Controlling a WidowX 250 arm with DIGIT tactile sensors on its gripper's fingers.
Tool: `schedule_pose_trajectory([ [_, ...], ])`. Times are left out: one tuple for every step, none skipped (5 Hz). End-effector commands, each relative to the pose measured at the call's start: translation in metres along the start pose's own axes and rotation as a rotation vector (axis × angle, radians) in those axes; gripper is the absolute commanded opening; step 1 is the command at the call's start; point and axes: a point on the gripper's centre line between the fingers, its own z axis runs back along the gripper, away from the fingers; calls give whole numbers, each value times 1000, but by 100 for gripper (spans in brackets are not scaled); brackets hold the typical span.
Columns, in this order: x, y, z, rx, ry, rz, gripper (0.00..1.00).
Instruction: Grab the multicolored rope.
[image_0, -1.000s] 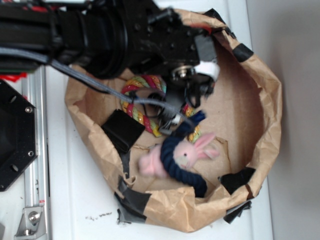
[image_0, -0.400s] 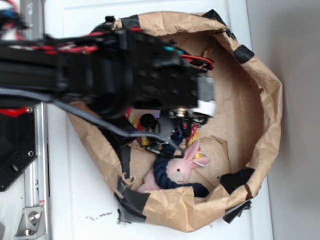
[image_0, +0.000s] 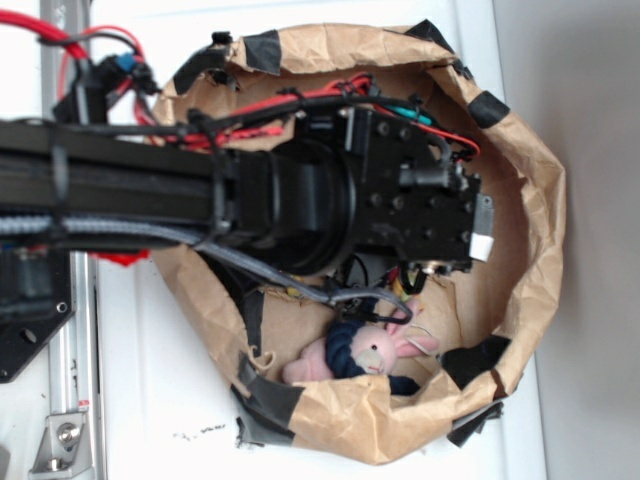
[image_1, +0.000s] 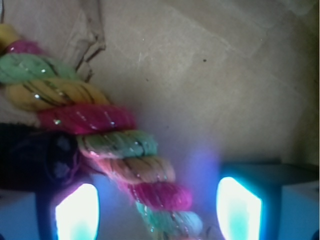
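Lying between the hand's (image_1: 157, 210) spread fingers, one multicolored rope (image_1: 100, 145).

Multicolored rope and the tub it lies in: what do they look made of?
The multicolored rope looks like soft twisted cotton or a similar fiber: thick matte strands in pink, yellow and green, with fuzzy edges and small glinting flecks. The tub looks like brown kraft paper, creased and rolled at the rim, patched with what seems to be black tape.
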Motion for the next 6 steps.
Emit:
schedule_pose_trajectory([
  [1, 2, -11, 39, 49, 98, 0],
  [-10, 7, 11, 77, 20, 138, 0],
  [-28, 18, 57, 93, -78, 377, 0],
  [-41, 16, 105, 111, -232, 469, 0],
  [-45, 14, 156, 55, -265, 506, 0],
  [-38, 12, 156, 52, -234, 525, 0],
])
